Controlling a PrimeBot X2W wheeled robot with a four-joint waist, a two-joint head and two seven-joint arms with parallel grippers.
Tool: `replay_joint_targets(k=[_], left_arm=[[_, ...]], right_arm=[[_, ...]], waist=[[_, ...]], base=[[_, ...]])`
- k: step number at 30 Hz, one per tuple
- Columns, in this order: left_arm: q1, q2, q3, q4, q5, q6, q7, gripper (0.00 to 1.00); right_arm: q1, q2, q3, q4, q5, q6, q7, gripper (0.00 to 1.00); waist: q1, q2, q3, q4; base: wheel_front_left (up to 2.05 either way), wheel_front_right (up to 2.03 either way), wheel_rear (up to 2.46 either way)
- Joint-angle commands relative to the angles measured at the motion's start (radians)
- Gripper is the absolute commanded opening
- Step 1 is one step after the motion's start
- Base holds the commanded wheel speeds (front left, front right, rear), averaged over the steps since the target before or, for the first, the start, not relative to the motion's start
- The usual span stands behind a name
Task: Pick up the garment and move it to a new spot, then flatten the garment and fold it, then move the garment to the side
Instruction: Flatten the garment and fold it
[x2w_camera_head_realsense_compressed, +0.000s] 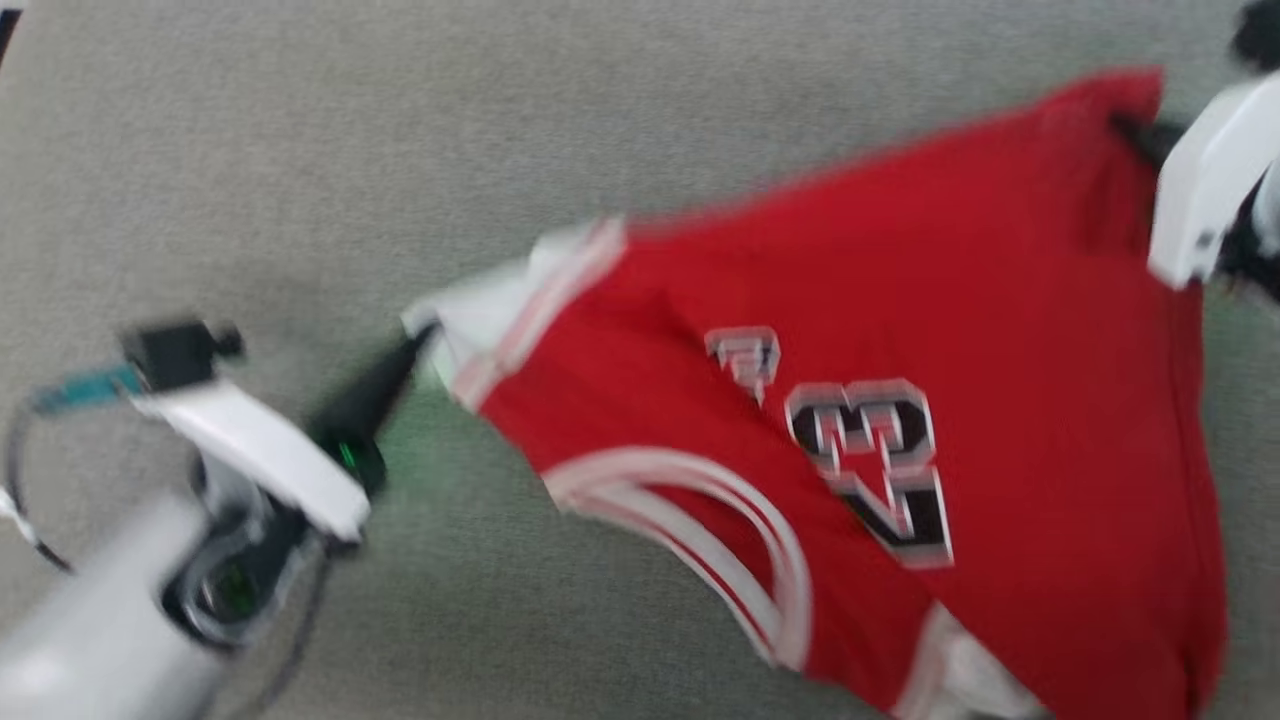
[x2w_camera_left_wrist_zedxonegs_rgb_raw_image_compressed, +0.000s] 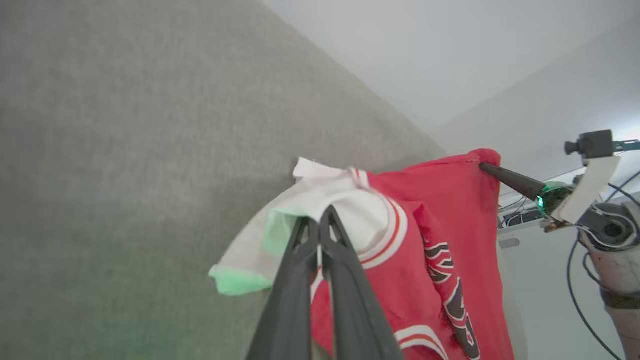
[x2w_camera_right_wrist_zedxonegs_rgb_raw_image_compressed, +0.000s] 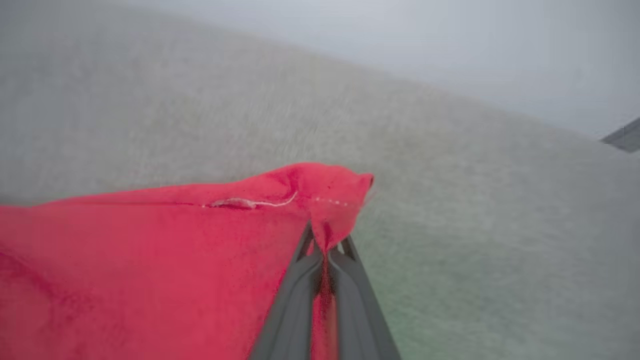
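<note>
One grey worktop (x2w_camera_head_realsense_compressed: 300, 150) | red garment (x2w_camera_head_realsense_compressed: 1050, 300) held stretched above it between two claws, "23" showing | left claw (x2w_camera_head_realsense_compressed: 425, 338) closed tight on its white sleeve | right claw (x2w_camera_right_wrist_zedxonegs_rgb_raw_image_compressed: 325, 237) closed tight on a red hem corner

One garment (x2w_camera_head_realsense_compressed: 1050, 350); two pincers: left pincer (x2w_camera_left_wrist_zedxonegs_rgb_raw_image_compressed: 317, 218), right pincer (x2w_camera_right_wrist_zedxonegs_rgb_raw_image_compressed: 325, 236)

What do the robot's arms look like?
The left arm is pale grey, with a white plate, a small black camera and thin dark cables. The left end effector has two long, dark, pointed fingers and a green light at its base. The right end effector looks the same.
</note>
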Motion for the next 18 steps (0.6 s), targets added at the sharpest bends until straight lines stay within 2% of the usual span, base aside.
replay_joint_targets(k=[1,12,18], left_arm=[[-0.058,0.006,0.021,0.016,0.018,-0.005,0.001,0.00],[-0.581,-0.028,0.157,0.322,0.073,0.015,0.008,0.00],[-0.909,-0.072,0.214,0.514,0.124,0.007,-0.074,0.00]], right_arm=[[-0.036,0.011,-0.016,0.014,-0.016,-0.003,-0.030,0.00],[-0.402,0.134,-0.170,0.192,-0.189,-0.003,-0.242,0.00],[-0.609,0.205,-0.282,0.318,-0.313,-0.004,-0.390,0.00]], waist=[[0.0000,0.0000,-0.002,-0.018],[0.0000,0.0000,0.077,-0.099],[0.0000,0.0000,0.122,-0.142]], base=[[0.00,0.00,0.00],[0.00,0.00,0.00],[0.00,0.00,0.00]])
